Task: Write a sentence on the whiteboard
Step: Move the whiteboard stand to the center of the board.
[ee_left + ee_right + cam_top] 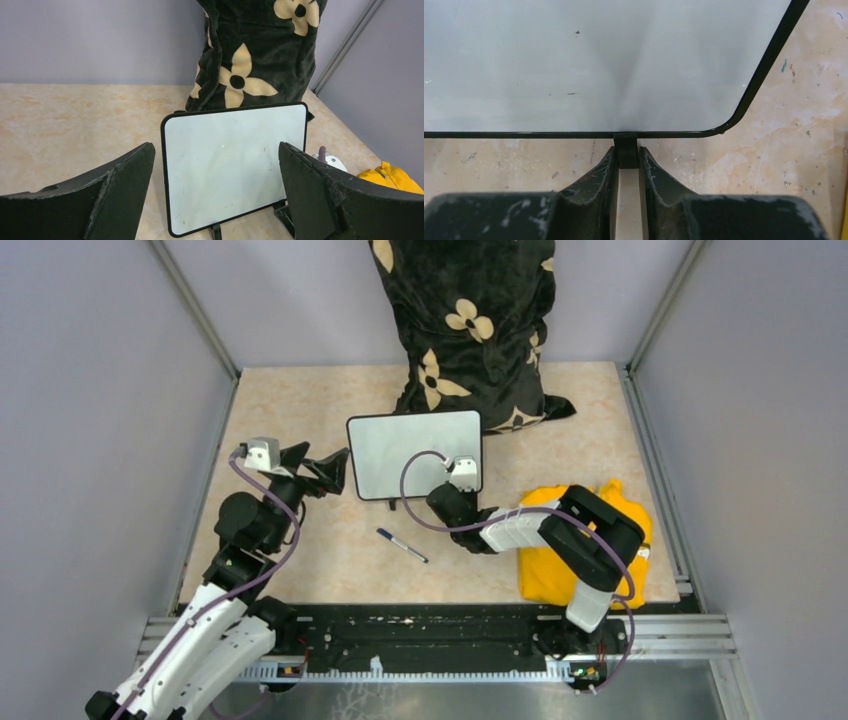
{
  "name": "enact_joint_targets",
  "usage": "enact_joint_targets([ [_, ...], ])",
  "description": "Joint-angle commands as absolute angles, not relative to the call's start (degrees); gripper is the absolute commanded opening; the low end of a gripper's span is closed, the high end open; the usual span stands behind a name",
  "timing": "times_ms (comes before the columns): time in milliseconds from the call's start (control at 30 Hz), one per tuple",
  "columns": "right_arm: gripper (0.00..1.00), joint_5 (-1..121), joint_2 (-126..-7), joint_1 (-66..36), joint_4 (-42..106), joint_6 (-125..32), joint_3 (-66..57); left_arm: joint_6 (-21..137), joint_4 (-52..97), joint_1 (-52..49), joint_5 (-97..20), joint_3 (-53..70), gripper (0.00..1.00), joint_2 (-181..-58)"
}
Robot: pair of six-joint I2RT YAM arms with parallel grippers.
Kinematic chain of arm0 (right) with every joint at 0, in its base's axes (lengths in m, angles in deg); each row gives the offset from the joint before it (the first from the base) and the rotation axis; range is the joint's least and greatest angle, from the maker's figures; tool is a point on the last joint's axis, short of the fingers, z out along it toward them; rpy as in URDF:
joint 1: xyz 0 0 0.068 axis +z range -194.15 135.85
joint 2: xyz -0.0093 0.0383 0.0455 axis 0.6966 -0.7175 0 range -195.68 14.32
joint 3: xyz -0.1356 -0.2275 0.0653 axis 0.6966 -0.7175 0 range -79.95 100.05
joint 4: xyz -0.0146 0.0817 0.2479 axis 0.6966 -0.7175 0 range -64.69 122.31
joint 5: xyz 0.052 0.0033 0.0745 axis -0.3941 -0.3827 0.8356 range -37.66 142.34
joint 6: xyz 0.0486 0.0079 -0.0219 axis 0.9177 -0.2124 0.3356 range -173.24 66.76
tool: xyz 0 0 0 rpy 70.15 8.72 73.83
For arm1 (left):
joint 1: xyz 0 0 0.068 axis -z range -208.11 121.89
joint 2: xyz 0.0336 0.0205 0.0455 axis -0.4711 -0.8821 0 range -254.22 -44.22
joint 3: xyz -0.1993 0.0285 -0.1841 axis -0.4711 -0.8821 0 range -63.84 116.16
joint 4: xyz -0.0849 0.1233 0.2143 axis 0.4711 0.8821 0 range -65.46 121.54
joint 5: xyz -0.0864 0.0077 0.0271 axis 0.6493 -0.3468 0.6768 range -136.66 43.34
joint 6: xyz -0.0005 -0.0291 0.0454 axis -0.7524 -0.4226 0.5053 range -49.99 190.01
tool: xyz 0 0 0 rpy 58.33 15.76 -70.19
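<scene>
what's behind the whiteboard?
A black cushion with cream flowers stands just behind the whiteboard, toward the back wall. In the left wrist view the board covers the cushion's base, so contact between them can't be judged.

The left pincer [215,150] gapes wide. Straight ahead of it the whiteboard [235,165] stands propped and closes that way, and beyond the board a black flowered cushion [255,55] blocks the rest. To its left, open table [65,115] runs to the wall. The right pincer [627,155] has no spare room between its fingers, which hug the board's foot [626,145]. Behind it to the left lies a pen [402,545], and behind it to the right a yellow cloth [545,575].
</scene>
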State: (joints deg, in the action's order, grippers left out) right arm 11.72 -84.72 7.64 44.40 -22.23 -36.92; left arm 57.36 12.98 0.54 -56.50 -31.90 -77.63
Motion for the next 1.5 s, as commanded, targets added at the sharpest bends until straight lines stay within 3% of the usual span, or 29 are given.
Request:
enact_joint_targets([
  [0, 0.00, 12.0, -82.2, 6.8, 43.3, -25.4, -38.6, 56.6, 11.6, 1.0, -56.0, -32.2, 0.99, -77.8],
  [133, 0.00, 13.4, -82.3, 6.7, 43.2, -25.7, -38.9, 56.6, 11.4, 1.0, -55.7, -32.2, 0.99, -78.0],
  [300, 0.31, 15.5, -81.4, 6.7, 42.7, -25.7, -38.9, 56.6, 11.4, 1.0, -55.6, -32.2, 0.99, -78.2],
  [467, 0.48, 17.4, -79.0, 6.7, 41.7, -24.8, -39.8, 56.6, 11.5, 0.9, -55.7, -32.1, 0.99, -78.1],
  [700, 0.54, 21.7, -68.3, 7.3, 37.0, -26.4, -41.8, 57.1, 11.6, 1.0, -55.8, -32.2, 0.99, -77.8],
  [933, 0.57, 34.3, -57.7, 8.4, 34.7, -33.0, -42.4, 54.8, 11.7, 1.0, -57.7, -31.3, 0.99, -80.1],
  [1100, 0.60, 34.5, -58.3, 12.6, 37.7, -31.6, -40.8, 52.8, 11.6, 1.0, -58.9, -30.5, 0.99, -82.2],
  [1333, 0.76, 40.0, -65.9, 13.0, 37.9, -28.1, -34.3, 43.6, 17.1, 1.0, -68.9, -26.4, 0.99, -85.4],
  [1467, 0.74, 43.6, -71.9, 13.0, 32.5, -34.1, -28.8, 44.7, 20.6, 0.9, -69.8, -24.2, 0.99, -87.0],
])
